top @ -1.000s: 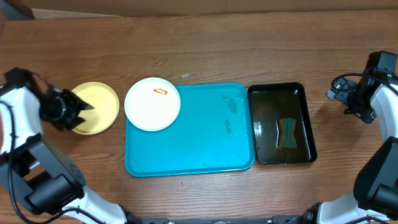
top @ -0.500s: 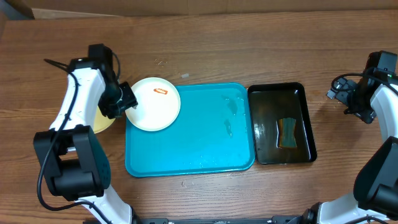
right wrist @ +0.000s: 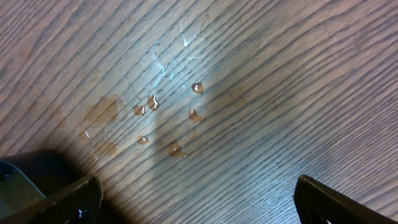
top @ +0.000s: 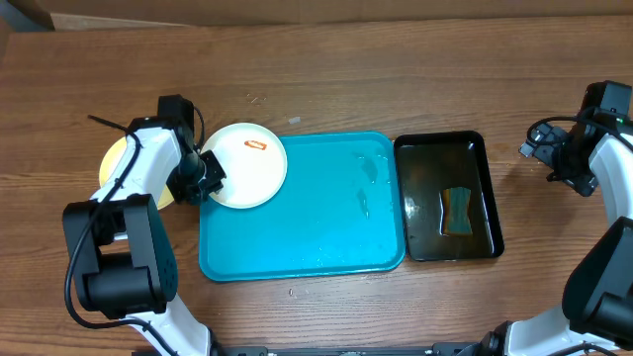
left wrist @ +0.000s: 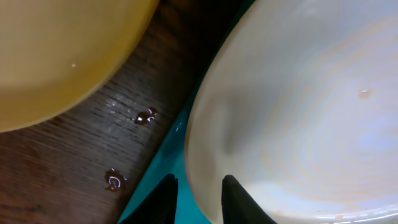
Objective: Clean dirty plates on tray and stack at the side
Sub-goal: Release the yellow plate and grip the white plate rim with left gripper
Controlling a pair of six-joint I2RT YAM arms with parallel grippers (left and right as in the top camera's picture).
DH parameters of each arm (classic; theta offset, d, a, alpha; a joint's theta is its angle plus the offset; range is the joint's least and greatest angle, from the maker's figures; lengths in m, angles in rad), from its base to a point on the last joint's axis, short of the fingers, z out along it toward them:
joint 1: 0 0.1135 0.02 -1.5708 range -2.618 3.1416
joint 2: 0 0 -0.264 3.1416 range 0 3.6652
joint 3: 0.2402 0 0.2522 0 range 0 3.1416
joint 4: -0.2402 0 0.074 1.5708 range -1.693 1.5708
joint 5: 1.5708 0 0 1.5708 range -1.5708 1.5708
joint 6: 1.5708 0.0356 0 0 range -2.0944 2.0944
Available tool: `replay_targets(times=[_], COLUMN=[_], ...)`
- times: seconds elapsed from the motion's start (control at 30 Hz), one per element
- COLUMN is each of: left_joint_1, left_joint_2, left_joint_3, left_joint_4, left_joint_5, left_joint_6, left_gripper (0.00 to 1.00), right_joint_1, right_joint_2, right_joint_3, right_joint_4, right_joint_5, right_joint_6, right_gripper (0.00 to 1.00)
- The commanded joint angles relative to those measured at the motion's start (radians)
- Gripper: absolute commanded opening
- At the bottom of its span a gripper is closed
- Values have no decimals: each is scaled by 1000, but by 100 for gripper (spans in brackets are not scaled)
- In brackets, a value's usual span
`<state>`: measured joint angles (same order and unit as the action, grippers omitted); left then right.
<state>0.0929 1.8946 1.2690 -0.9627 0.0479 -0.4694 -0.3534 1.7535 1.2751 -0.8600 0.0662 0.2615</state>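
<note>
- At the tray's far left corner: a white plate (top: pixel 243 170) rests on the turquoise tray (top: pixel 316 237). Its rim overhangs the tray's far and left edges. A small orange-red smear (top: pixel 255 145) lies near the plate's far edge.
- Left gripper (left wrist: pixel 198 186): at the white plate's left rim. One finger (left wrist: pixel 239 202) lies over the plate's face and the other sits outside the rim, above the tray. The two stand close together, but whether they press on the rim cannot be told.
- Left of the tray, on the table (top: pixel 326 79): a yellow plate (top: pixel 117 156), partly hidden beneath the left arm and just beside the white plate. Water drops (left wrist: pixel 146 116) lie on the wood between the two plates.
- Just beside the tray's right edge: a black tray (top: pixel 425 168) with a sponge (top: pixel 457 213) lying in its right half.
- Right gripper (right wrist: pixel 198 186): near the table's right edge, well apart from both trays. Its fingers are spread wide above wood with more water drops on it.
</note>
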Motion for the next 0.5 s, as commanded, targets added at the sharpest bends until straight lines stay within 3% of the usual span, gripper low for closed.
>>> replay_targets(times=[0.0, 0.27, 0.47], left_joint_1=[-3, -10, -66], left_joint_2=[-24, -24, -24], left_joint_3=[-10, -11, -13], left_joint_4=[8, -1, -5], left_joint_5=[13, 24, 24], left_joint_6=[-10, -10, 2], left_gripper=[14, 4, 4], right_joint_1=[0, 0, 0], right_joint_2=[-5, -5, -5], right_joint_3=[5, 5, 5], right_joint_4=[3, 3, 3], right_joint_5=[0, 0, 0], right_joint_6=[3, 3, 3], right_gripper=[100, 100, 100])
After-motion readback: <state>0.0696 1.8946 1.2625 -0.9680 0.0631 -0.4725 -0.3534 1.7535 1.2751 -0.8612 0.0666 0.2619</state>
